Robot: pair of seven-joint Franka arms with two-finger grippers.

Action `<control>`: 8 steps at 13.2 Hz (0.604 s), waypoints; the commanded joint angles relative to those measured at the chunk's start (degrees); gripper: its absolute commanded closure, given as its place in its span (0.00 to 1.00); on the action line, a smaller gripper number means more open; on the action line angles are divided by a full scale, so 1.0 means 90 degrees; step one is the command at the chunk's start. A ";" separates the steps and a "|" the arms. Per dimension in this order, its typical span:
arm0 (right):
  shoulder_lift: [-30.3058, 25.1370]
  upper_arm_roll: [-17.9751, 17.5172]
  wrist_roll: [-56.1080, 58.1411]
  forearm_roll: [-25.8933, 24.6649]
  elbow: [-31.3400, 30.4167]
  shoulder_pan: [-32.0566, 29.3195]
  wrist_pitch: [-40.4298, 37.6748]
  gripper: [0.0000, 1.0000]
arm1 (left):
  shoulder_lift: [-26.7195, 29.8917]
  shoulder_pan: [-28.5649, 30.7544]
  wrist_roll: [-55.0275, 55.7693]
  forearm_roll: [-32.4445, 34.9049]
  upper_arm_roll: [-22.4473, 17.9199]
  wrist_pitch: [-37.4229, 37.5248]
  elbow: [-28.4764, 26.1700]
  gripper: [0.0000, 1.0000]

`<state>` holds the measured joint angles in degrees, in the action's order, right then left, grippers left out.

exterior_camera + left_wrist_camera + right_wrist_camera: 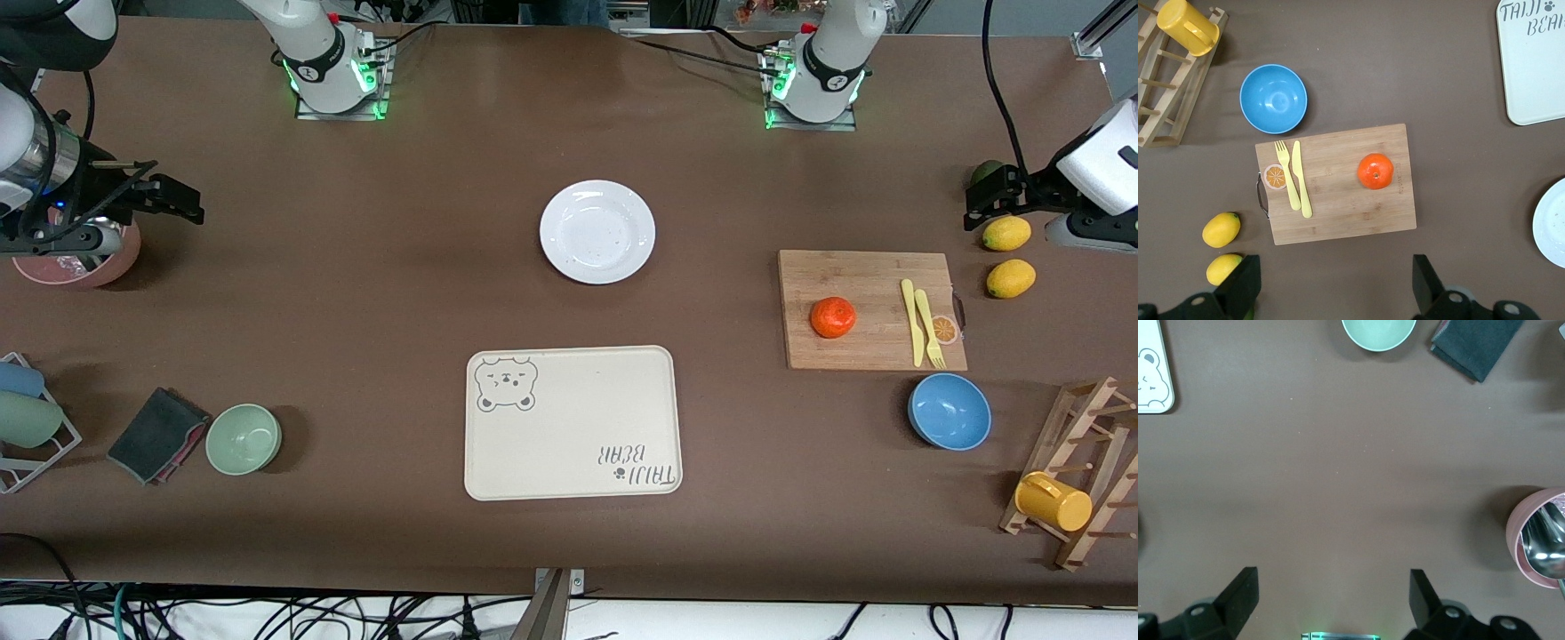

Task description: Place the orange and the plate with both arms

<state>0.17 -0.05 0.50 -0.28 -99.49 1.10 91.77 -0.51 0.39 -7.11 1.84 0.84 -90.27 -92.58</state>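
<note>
The white plate [597,231] lies bare at the table's middle, farther from the front camera than the cream bear-print tray [573,422]. The orange [833,317] sits on a wooden cutting board [871,276] toward the left arm's end; the left wrist view shows the orange [1375,171] and the plate's rim [1551,223]. My left gripper [978,200] hangs open over the table beside the lemons, and in its wrist view it [1337,287] holds nothing. My right gripper [173,196] hangs open over the right arm's end and is empty in its own view [1335,597].
A yellow fork and knife [920,322] lie on the board. Two lemons [1007,233], a dark green fruit [987,171], a blue bowl [949,411] and a rack with a yellow cup [1053,500] surround it. A pink bowl [80,258], green bowl [244,438] and dark cloth [158,434] lie at the right arm's end.
</note>
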 commanded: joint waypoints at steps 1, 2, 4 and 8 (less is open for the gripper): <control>0.0069 -0.0014 0.0081 0.0032 0.0195 -0.0034 -0.0186 0.00 | -0.0090 -0.0014 -0.0070 0.0079 -0.0005 0.0088 0.0199 0.00; 0.0059 -0.0014 0.0081 0.0032 0.0195 -0.0034 -0.0187 0.00 | -0.0090 -0.0014 -0.0070 0.0069 0.0005 0.0078 0.0199 0.00; 0.0069 -0.0014 0.0081 0.0032 0.0195 -0.0034 -0.0187 0.00 | -0.0090 -0.0082 -0.0050 0.0089 0.0005 0.0078 0.0199 0.00; 0.0069 -0.0014 0.0071 0.0032 0.0195 -0.0034 -0.0187 0.00 | -0.0654 -0.0014 -0.0215 0.0040 -0.0005 0.0030 0.0189 0.00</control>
<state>0.21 -0.05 0.51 -0.28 -99.46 1.10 91.52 -1.97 0.20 -7.23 1.84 0.84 -90.26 -92.66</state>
